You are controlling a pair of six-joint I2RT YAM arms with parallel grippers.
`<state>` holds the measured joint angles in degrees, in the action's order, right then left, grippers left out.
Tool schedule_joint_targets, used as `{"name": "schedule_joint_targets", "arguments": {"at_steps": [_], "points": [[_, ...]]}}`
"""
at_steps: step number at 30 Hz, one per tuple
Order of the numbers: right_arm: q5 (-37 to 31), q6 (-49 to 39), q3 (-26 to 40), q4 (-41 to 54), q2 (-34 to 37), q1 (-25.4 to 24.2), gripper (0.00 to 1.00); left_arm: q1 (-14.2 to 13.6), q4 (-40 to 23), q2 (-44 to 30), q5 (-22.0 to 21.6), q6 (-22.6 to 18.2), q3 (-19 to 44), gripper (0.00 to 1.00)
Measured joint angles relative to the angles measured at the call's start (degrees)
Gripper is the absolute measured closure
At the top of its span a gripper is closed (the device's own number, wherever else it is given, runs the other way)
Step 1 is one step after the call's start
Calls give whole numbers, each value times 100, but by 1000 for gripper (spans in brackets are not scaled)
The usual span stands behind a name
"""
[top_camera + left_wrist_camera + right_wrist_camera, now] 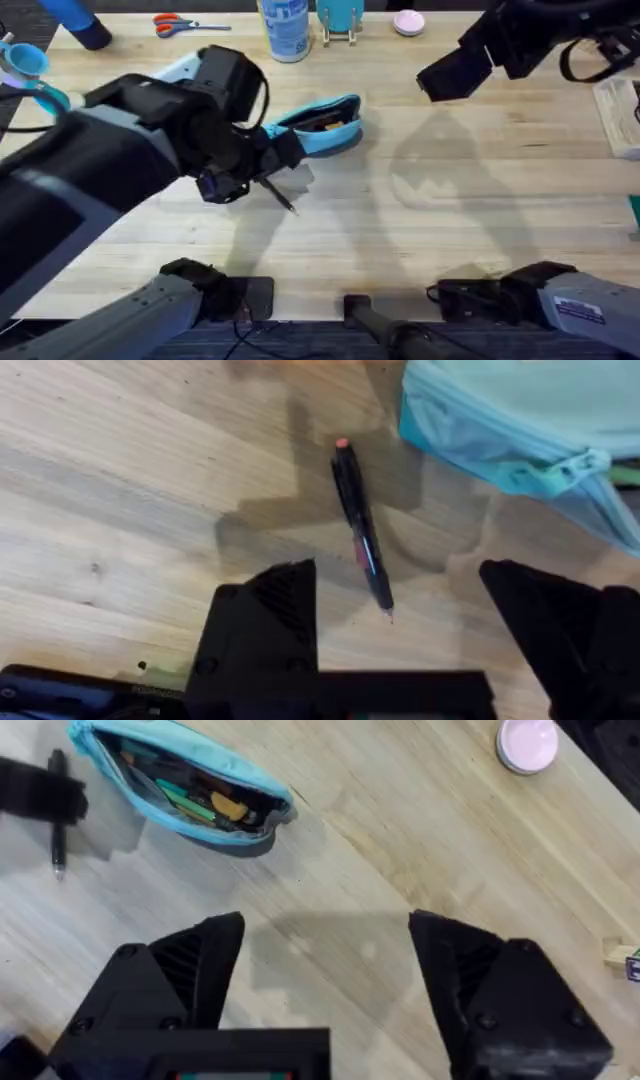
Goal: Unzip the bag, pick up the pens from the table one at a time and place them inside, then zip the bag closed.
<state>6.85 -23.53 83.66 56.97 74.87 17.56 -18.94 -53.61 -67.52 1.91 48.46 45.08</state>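
Hanging low, the left tool [395, 625] is held open above a dark pen [360, 530] lying on the pale plank desk [450, 230] beside the unzipped turquoise bag [322, 125]. Farther right, the right tool [325, 980] is spread open over bare wood.

Left arm reaches in large and dark from the lower left, its black two-finger pincer [400, 595] hanging low over the worktop, fingers spread wide. Right arm is raised toward the far right, black two-finger pincer [325, 955] also gaping, nothing between its fingers.
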Motion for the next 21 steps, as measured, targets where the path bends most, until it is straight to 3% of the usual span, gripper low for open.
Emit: {"name": "schedule_joint_targets", "arguments": {"at_steps": [5,16,21], "points": [[0,0,0,0,0,0,4,-177,54,-416,-2,5,0,27],[0,-1,0,0,0,0,4,-181,95,-1026,-42,79,-3,90],[0,0,0,0,0,0,4,-181,124,-1162,-94,58,-13,54]]}}
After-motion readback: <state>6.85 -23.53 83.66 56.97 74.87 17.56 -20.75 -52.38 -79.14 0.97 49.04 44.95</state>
